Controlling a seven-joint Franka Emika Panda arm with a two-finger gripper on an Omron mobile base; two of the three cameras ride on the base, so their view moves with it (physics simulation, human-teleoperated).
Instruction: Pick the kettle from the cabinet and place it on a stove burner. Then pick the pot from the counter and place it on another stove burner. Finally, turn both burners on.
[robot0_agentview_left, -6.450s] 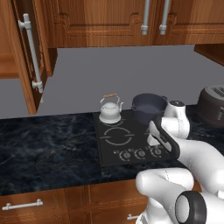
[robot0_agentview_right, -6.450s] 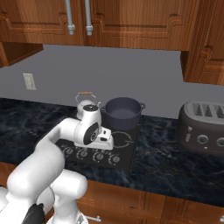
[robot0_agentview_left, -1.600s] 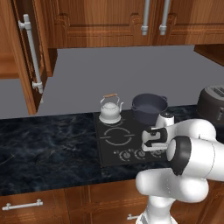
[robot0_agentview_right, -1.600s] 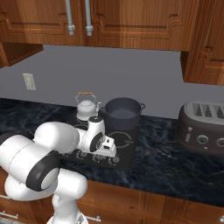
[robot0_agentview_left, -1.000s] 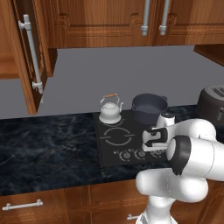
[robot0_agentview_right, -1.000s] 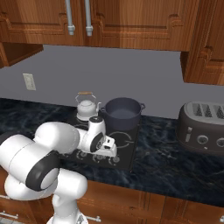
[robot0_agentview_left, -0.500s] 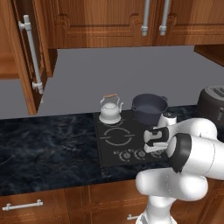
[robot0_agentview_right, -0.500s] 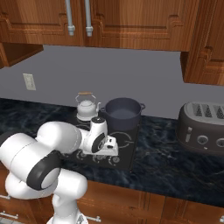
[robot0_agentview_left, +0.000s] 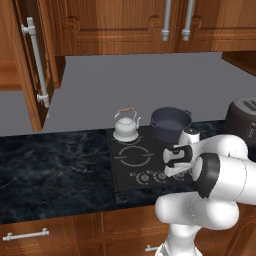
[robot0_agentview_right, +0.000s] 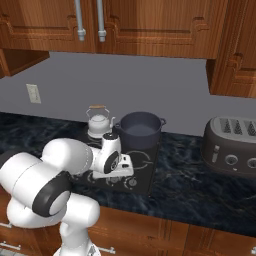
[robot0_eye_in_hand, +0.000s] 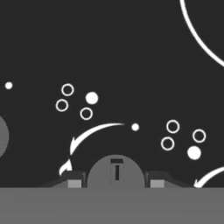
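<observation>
1. Since a second and a half ago almost nothing has shifted: the gripper (robot0_agentview_left: 172, 161) has crept a touch along the knob row at the front of the cooktop (robot0_agentview_left: 131, 172), while the kettle (robot0_agentview_left: 125, 126) and pot (robot0_agentview_left: 170, 124) sit exactly where they were. Over six seconds ago the arm was stretched out longer; now it is folded tight, elbow bulging toward the cabinet fronts.

2. Counting: one kettle, on the back left burner (robot0_agentview_right: 95, 134); one pot, on the back right burner beside it, just apart from the kettle. One toaster (robot0_agentview_right: 233, 145) stands on the counter (robot0_agentview_right: 190, 187) well off to the right. One cabinet door (robot0_agentview_left: 31, 65) hangs open at upper left (its long bar handle faces the room).

3. From the hand view, one round knob (robot0_eye_in_hand: 115, 172) sits dead centre between the two fingertips (robot0_eye_in_hand: 74, 180), which flank it closely on either side.

4. Whether the fingers actually press the knob I cannot tell; they stand partly apart, about the knob's width.

5. Hand points straight down at the cooktop's front edge, wrist low.
</observation>
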